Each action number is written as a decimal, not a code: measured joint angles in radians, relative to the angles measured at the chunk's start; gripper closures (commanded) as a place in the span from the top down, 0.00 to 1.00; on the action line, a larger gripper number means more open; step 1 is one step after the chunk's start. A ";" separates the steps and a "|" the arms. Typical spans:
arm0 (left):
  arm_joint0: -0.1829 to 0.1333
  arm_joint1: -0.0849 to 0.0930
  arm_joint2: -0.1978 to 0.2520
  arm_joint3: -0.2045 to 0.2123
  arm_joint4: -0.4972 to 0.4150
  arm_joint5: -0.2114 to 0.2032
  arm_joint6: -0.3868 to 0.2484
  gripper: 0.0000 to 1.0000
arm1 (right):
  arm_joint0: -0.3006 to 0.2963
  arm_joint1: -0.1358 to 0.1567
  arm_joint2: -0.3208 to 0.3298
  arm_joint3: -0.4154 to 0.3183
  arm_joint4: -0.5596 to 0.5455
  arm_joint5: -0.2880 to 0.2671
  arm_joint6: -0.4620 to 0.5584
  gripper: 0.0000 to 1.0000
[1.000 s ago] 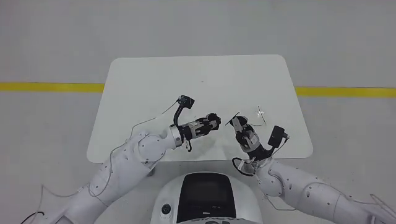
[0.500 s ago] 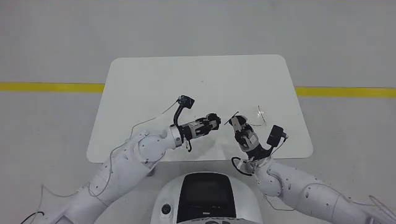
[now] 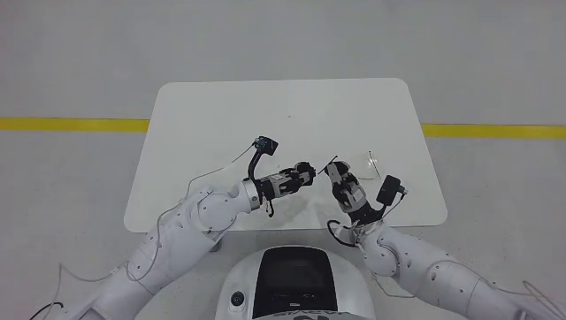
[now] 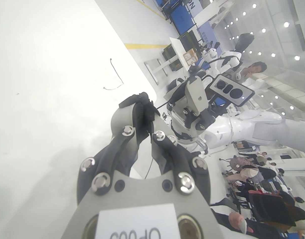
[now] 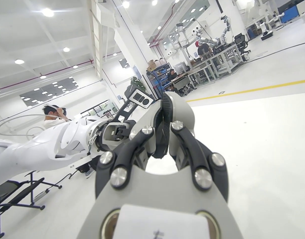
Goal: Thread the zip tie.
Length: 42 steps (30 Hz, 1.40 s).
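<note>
My left gripper (image 3: 309,172) and right gripper (image 3: 330,171) hover tip to tip over the front edge of the white table (image 3: 283,108). The left gripper (image 4: 142,100) is shut. A thin dark zip tie (image 4: 160,105) runs from its tips across a short gap to the right gripper (image 4: 190,108), and a thin tail hangs below between the fingers. The right gripper (image 5: 165,99) is also shut, its pads pressed together. In the top view a short end of the zip tie (image 3: 333,160) sticks out past the right gripper's tip.
A second thin tie (image 3: 373,163) lies loose on the table to the right of the grippers, also seen as a bent dark tie (image 4: 116,75). The table's front edge (image 3: 292,228) is just under both wrists.
The right gripper has shifted a little to the left, closing the gap to the left gripper. The left arm has kept still.
</note>
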 measured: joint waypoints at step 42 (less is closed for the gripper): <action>0.000 0.000 0.000 0.000 0.000 0.000 0.000 0.00 | -0.018 -0.066 0.058 0.084 -0.036 0.000 0.028 0.00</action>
